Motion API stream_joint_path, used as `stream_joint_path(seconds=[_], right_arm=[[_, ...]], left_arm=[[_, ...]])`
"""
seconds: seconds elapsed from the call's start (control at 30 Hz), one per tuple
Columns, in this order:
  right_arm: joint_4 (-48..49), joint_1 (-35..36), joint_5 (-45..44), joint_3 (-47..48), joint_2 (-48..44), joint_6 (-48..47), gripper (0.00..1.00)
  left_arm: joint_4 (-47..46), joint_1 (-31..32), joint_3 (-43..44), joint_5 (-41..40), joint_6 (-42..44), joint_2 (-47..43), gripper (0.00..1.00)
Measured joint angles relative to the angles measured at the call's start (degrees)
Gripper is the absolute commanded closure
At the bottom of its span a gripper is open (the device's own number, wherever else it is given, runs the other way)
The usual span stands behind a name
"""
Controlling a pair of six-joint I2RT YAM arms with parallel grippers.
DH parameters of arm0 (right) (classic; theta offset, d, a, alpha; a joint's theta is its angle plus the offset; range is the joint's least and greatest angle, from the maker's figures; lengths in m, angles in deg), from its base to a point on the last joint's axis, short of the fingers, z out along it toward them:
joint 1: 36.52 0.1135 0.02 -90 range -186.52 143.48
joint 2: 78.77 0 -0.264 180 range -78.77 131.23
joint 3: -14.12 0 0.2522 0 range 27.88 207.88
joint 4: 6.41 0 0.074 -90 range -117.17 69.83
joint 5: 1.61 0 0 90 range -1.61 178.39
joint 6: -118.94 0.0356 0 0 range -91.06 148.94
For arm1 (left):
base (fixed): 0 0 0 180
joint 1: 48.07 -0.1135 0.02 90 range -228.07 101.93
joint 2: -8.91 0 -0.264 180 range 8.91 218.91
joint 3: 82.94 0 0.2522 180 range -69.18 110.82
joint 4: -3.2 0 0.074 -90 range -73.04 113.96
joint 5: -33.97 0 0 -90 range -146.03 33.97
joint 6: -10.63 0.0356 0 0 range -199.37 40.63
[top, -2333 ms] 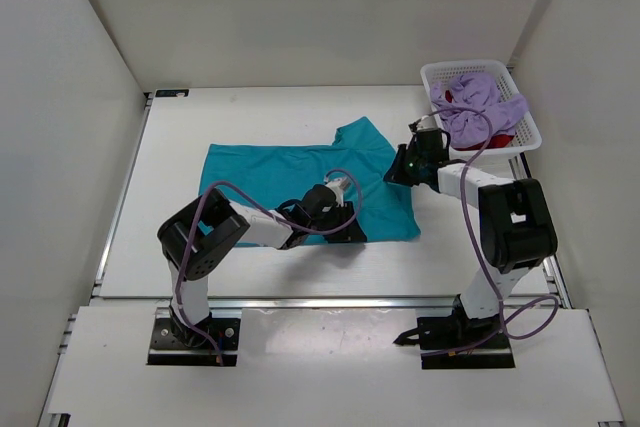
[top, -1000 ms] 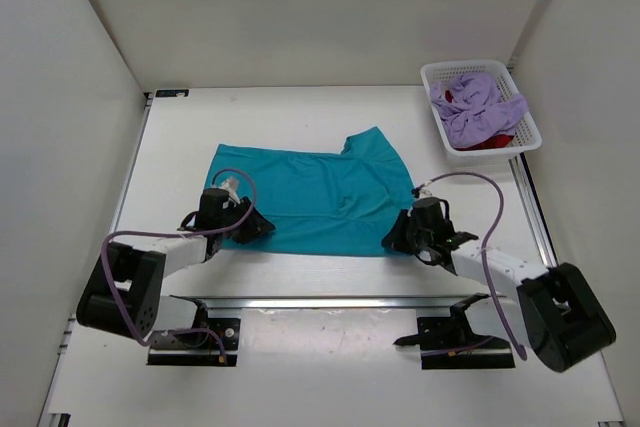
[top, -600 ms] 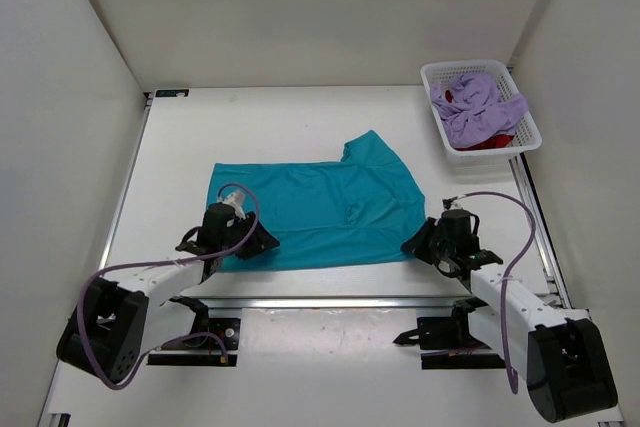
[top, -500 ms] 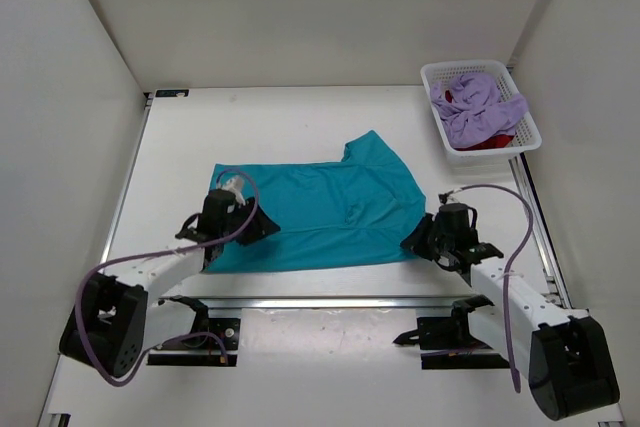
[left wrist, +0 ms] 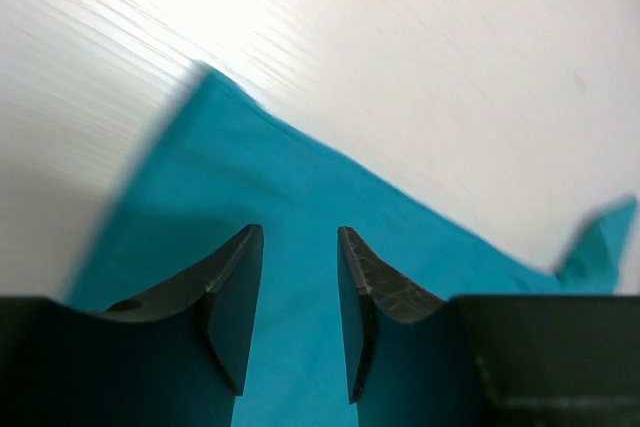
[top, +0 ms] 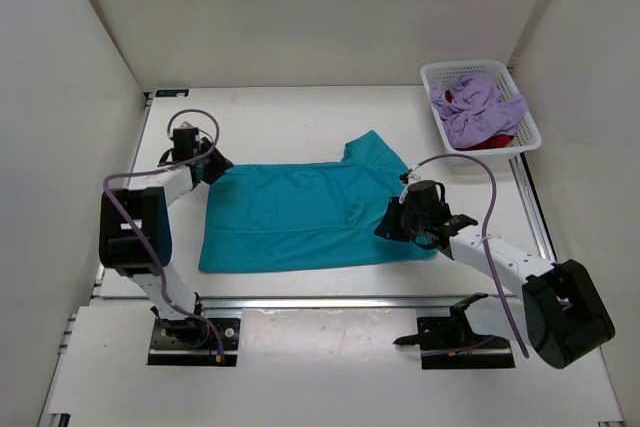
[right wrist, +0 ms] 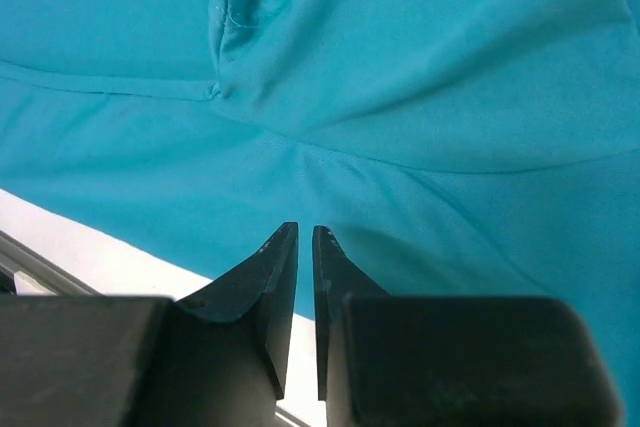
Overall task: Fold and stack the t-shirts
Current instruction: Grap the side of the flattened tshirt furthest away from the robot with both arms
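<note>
I have the plain teal short-sleeved cloth t-shirt (top: 300, 217) spread flat in the middle of the white table (top: 280, 122), with its long edges running from 9 to 3 o'clock in the top view. One sleeve pokes out from the cloth toward 1 o'clock. A few soft creases run across the right half, and the rest lies smooth.

My left gripper (left wrist: 300, 237) hangs over the shirt's 10 o'clock corner, right where the teal meets the bare tabletop. Its two dark fingers (left wrist: 235, 287) stand apart with a clear gap and nothing lies between them. In the wrist view the corner of the cloth sits beyond that gap at 11 o'clock and the white surface beyond it at 12 o'clock.

My right gripper (right wrist: 305, 232) is low over the shirt's 4 o'clock part, near its lower edge. Its jaws are barely parted, only a thin slit, and they grip nothing, since teal fabric shows through the slit. At 11 o'clock from the fingertips the wrist view shows a small folded bump of hem and a seam line.

At 2 o'clock from the teal shirt, well apart from it, the white plastic mesh basket (top: 468, 65) sits at the table's far right corner. The crumpled lavender purple cloth t-shirt (top: 480, 107) fills most of it, and the deep red cloth t-shirt (top: 497, 141) peeks out underneath at the near side.
</note>
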Motion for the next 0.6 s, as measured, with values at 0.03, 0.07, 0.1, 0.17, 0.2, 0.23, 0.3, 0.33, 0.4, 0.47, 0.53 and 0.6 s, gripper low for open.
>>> stream_joint_path(seconds=[0.03,0.07,0.1,0.17,0.2,0.23,0.3,0.33,0.4,0.47,0.53,0.6], right_arm=[[0.39,0.07,0.13,-0.02,0.17,-0.09,0.89],[0.90,0.11,0.31,-0.02,0.31,-0.22,0.88],[1.60,0.15,0.55,-0.09,0.31,-0.33,0.89],[2.91,0.37,0.92,-0.46,0.31,-0.52,0.88],[3.58,0.39,1.27,-0.90,0.31,-0.59,0.89],[3.85,0.42,1.44,-1.18,0.31,-0.61,0.89],[4.70,0.61,1.79,-2.03,0.48,-0.59,0.89],[4.87,0.79,1.86,-2.38,0.55,-0.59,0.89],[5.16,1.27,2.01,-2.80,0.72,-0.55,0.89],[5.53,1.81,2.21,-2.86,1.03,-0.39,0.89],[6.34,2.45,2.21,-2.86,1.60,-0.20,0.89],[6.75,3.19,2.19,-2.86,2.27,-0.04,0.89]], left_arm=[[1.09,-1.38,1.51,-1.20,1.03,1.75,0.50],[2.01,-2.32,2.60,-1.92,1.70,2.91,0.50],[3.06,-3.45,4.00,-3.02,2.73,4.33,0.49],[4.90,-4.83,6.32,-4.76,4.61,6.36,0.46],[5.35,-5.29,7.28,-5.25,5.44,7.17,0.45],[5.88,-5.60,8.22,-5.88,6.38,8.00,0.46],[7.02,-5.75,9.84,-6.62,7.74,9.07,0.47],[7.39,-5.73,10.62,-6.88,8.33,9.64,0.47],[8.68,-5.38,13.25,-7.69,9.75,11.56,0.47],[8.90,-4.81,15.54,-8.11,10.80,13.60,0.50],[9.27,-4.15,16.55,-8.26,11.50,14.95,0.52],[9.31,-3.54,16.96,-8.35,12.04,15.91,0.51]])
